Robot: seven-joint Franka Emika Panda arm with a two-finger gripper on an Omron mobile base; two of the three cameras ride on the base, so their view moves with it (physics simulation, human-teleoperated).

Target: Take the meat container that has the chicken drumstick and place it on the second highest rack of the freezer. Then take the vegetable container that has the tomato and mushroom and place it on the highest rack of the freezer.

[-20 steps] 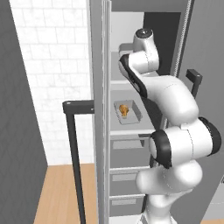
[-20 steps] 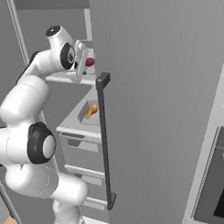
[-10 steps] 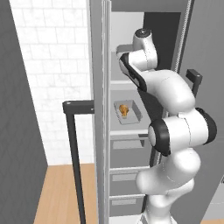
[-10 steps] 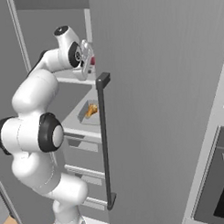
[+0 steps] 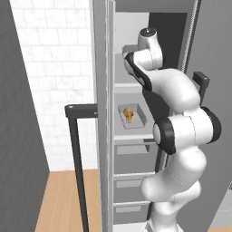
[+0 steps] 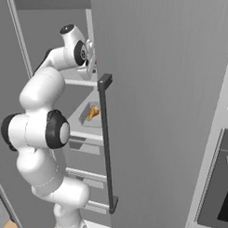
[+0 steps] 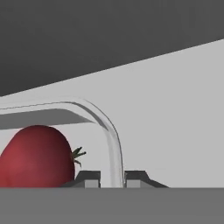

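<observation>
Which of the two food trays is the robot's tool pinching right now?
The tray with the tomato: the tool is shut on its rim. The tray holding the chicken drumstick sits alone on a lower shelf.

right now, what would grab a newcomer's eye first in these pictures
The big white arm rears up in front of the open freezer, its hand pushed in at the top shelf. Up close, the gripper pinches the clear rim of a container with a red tomato just inside. One shelf down sits a tray with a golden chicken drumstick.
</observation>
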